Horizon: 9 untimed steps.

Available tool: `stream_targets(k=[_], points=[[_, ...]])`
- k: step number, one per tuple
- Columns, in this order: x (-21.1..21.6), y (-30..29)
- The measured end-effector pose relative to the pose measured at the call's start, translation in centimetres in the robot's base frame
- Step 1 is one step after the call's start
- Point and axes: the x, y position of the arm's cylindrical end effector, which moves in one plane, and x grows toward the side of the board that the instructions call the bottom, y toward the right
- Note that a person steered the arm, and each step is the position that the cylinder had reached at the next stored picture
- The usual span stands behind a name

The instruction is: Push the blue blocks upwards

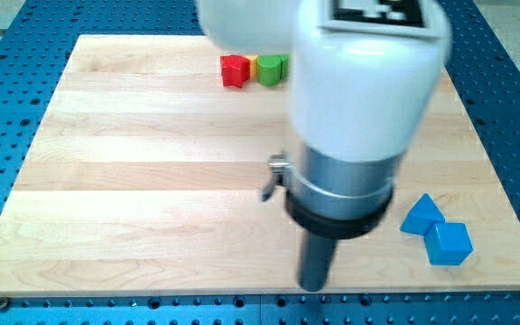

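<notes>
Resting near the bench's (152, 181) near edge, my tip (313, 287), a bare rod holding nothing, sits left of two touching blue blocks (422, 216) (448, 243) by the right edge, with open board stretching far toward the red block (234, 70), yellow block (252, 64) and green block (273, 69).

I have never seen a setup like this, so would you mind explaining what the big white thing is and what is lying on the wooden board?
The big white and grey shape is a robot arm seen close up by the single camera. It carries no grasping tool, only a dark rod whose lower end, my tip, slides on the pale wooden board and holds nothing. The board rests on a blue perforated table. Near the view's top lie a red block, a small yellow block and a green block, side by side. At the view's lower right sit two blue blocks, a blue wedge-like block and a blue cube, touching. My tip is to their left, apart from them.
</notes>
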Motion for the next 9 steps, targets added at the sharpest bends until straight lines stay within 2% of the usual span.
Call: stream_targets(k=[2,3,4,5,6,7,9], points=[[0.0,8.3],[0.0,15.3],[-0.1,19.8],[-2.0,20.1],[-1.9,19.4],[0.0,20.1],[-0.1,16.6]])
